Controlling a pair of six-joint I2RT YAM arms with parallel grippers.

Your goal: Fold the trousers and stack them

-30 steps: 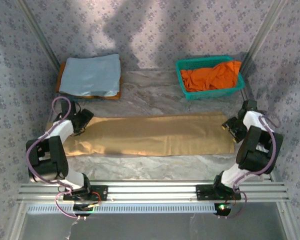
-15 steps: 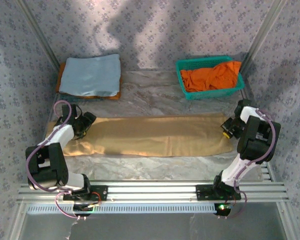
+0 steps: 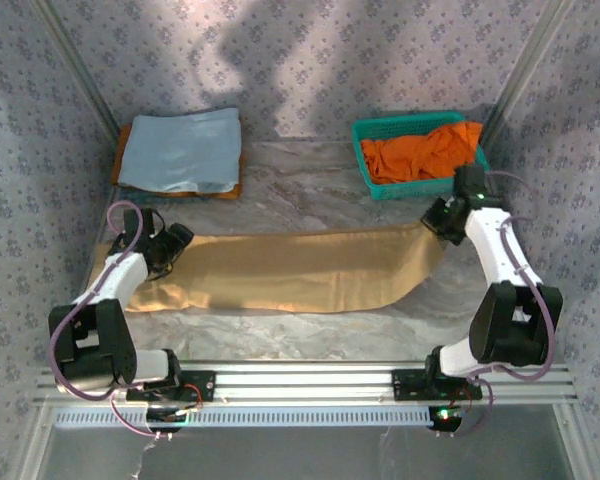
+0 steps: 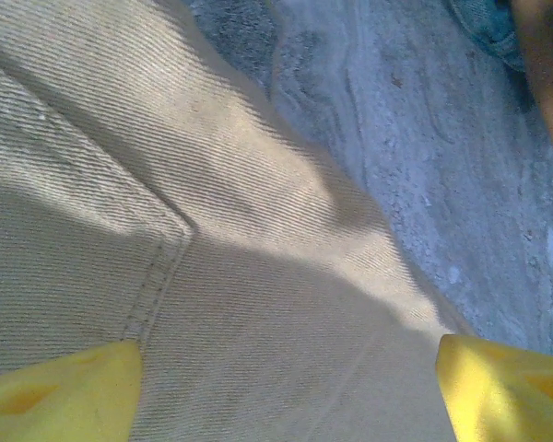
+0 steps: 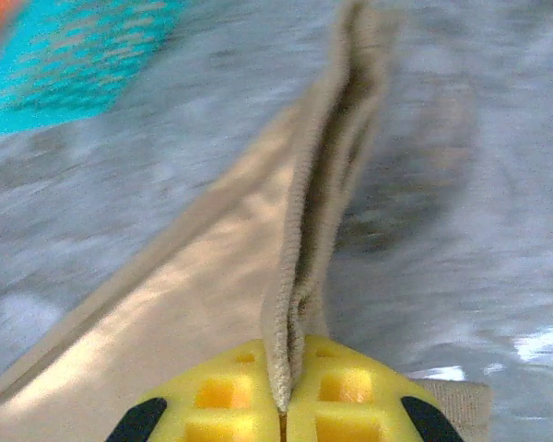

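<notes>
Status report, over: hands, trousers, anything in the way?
Left hand open, over trousers' left end. Right hand shut on trousers' right end, raised. Green basket close behind it.

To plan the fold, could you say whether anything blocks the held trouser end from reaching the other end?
Nothing visible: the trousers lie bare between the right pincer and the left pincer.

Top external: fixed high behind the arm bases, facing forward and down, far enough back to take in the whole table (image 3: 310,185).

Left wrist: very near, looking down between the left fingers (image 4: 64,391), at the frame's lower corners, onto the trousers (image 4: 212,276).

Right wrist: near and low, blurred, looking out over the right fingers (image 5: 230,401).

All three views share the trousers and table. Top and right wrist share the teal basket (image 3: 425,186).
</notes>
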